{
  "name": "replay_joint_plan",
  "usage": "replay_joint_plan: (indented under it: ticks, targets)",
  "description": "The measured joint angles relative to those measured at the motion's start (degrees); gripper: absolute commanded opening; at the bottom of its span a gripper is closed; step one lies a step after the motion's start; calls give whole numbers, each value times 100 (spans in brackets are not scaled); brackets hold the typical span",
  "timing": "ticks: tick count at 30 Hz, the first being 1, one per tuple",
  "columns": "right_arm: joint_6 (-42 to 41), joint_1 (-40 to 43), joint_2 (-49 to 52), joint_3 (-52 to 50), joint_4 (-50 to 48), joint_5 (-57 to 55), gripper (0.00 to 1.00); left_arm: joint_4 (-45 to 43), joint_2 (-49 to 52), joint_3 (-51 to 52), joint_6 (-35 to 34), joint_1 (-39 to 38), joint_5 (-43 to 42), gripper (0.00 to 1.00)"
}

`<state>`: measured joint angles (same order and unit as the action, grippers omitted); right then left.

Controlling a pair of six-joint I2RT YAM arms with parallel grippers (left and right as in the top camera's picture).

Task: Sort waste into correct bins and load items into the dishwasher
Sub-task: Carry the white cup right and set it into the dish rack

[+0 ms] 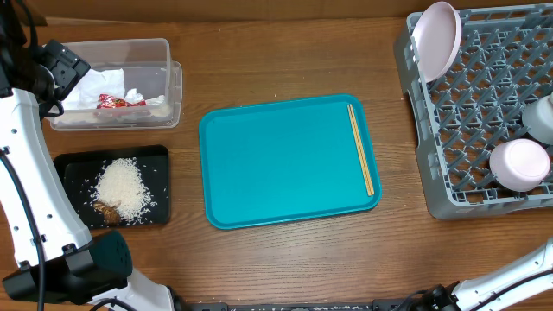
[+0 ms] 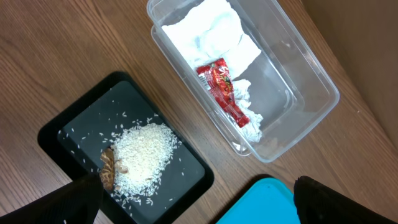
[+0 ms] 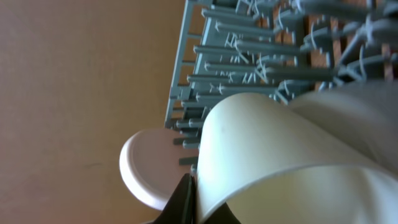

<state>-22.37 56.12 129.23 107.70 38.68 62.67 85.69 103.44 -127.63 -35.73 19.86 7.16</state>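
Rack (image 1: 484, 104): plate (image 1: 435, 39), bowl (image 1: 519, 163), cup (image 1: 542, 117) loaded.
Teal tray (image 1: 276, 164): only chopsticks (image 1: 360, 149) left, along right rim.
Tub (image 1: 175, 86): napkins (image 2: 208, 31), wrapper (image 2: 222, 90).
Black tray (image 1: 73, 164): rice (image 1: 121, 186).
Waste judged sorted.
Left hand (image 2: 205, 202) released, above bins.
Right hand (image 3: 189, 202) clenched beside rack; load cannot tell.
Next: fine low pinch on chopsticks, clear of rim.
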Motion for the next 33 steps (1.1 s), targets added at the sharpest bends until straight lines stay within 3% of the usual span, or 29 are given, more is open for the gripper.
replay_joint_plan:
  ticks: [7,14,17,27,33]
  targets:
    - [-22,74,-42,125,831,-120,4,0,0,0,0,0,0,100]
    - [13,354,-61,131,1220,-210,10,-2,0,0,0,0,0,100]
    - [70,424,-59,131,1316,-306,21,0,0,0,0,0,0,100]
    - [162,452,-28,98,1322,-935,22,0,0,0,0,0,0,100]
    - [142,455,-28,98,1246,-841,16,0,0,0,0,0,0,100]
